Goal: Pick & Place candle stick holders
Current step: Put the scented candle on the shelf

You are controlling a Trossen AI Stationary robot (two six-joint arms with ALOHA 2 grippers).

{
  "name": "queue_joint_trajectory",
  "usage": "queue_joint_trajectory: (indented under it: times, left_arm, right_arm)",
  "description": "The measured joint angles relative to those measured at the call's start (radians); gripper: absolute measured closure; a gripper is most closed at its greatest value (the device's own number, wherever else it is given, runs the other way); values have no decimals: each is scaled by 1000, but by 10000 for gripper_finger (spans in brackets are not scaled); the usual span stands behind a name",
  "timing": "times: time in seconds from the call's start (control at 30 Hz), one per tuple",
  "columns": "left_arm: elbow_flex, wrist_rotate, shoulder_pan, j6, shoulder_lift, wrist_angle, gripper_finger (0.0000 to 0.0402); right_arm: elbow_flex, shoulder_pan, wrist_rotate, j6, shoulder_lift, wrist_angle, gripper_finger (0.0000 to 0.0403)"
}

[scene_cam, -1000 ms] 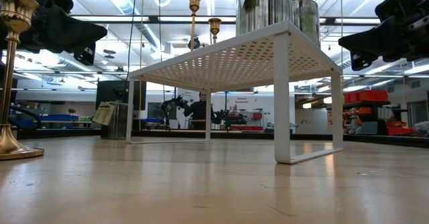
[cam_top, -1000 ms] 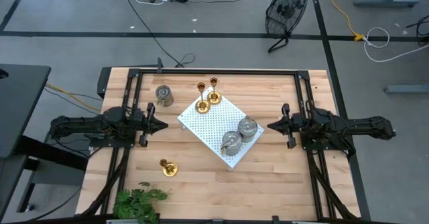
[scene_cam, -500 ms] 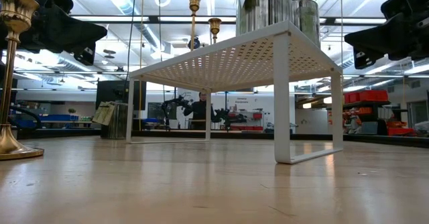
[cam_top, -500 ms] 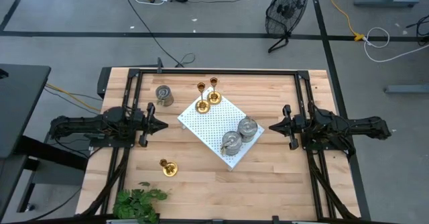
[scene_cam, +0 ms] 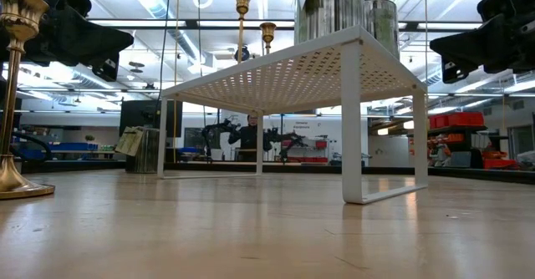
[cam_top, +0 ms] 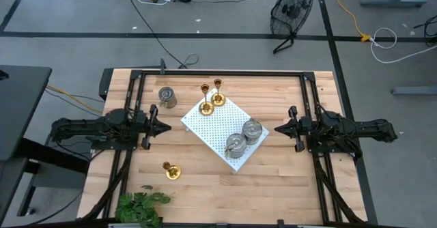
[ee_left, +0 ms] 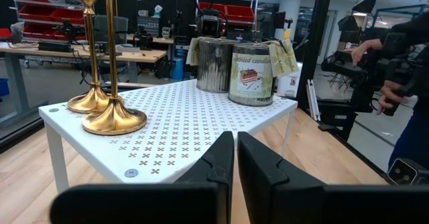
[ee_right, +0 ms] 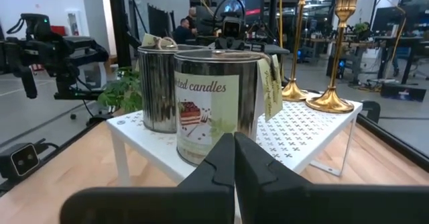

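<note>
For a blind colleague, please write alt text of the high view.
A white perforated board on a wooden table carries two brass candle holders and two silver tins. One tin and one brass holder stand on the table. The shut left claw and right claw flank the board.

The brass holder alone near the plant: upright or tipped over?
Upright. The brass holder stands on its round base on the wooden table in the low view, stem vertical, cup on top.
</note>
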Motion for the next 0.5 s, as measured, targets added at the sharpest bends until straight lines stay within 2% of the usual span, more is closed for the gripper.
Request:
queue_joint_trajectory:
  times: [0.5]
  left_arm:
    - [0, 0, 0, 0, 0, 0, 376]
  right_arm:
    - [0, 0, 0, -3, 3, 0, 388]
